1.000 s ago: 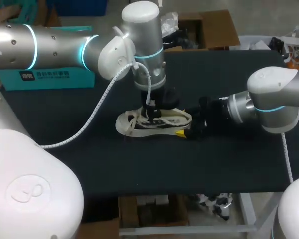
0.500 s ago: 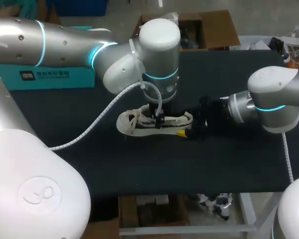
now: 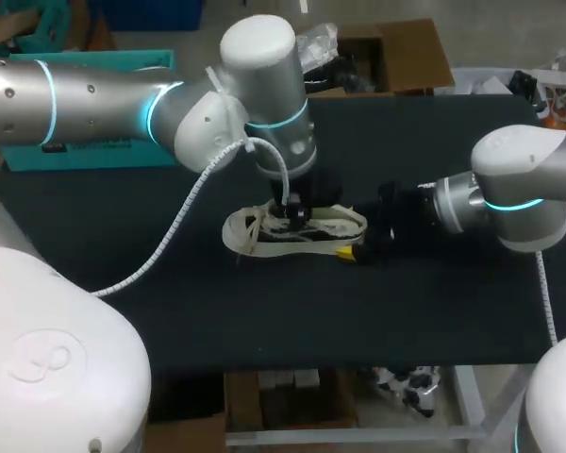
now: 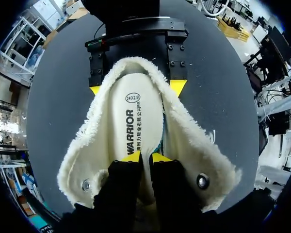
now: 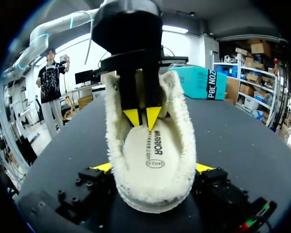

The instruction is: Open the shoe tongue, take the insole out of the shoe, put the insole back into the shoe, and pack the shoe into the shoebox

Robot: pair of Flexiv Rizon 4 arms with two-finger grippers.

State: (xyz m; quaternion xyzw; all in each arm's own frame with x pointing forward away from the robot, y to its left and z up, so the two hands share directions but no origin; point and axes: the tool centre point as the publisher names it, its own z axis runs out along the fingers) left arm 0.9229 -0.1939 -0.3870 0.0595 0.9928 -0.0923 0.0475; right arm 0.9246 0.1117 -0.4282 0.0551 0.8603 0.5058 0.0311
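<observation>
Here, on the dark table (image 3: pixel 123 283), right end effector (image 5: pixel 153 168) clamps the shoe (image 3: pixel 250 236); left end effector (image 4: pixel 146 156) pinches the insole (image 4: pixel 136 121).

Left arm (image 3: pixel 94 94) reaches in high, wrist turned straight down over the shoe (image 3: pixel 344 226). Left gripper (image 4: pixel 146 157) sits inside the shoe's opening, fingers nearly together, pinching the insole (image 4: pixel 136 111). Right arm (image 3: pixel 519 193) is low, wrist level behind the shoe. Right gripper (image 5: pixel 153 168) is spread wide, fingers pressing both sides of the shoe's heel.
</observation>
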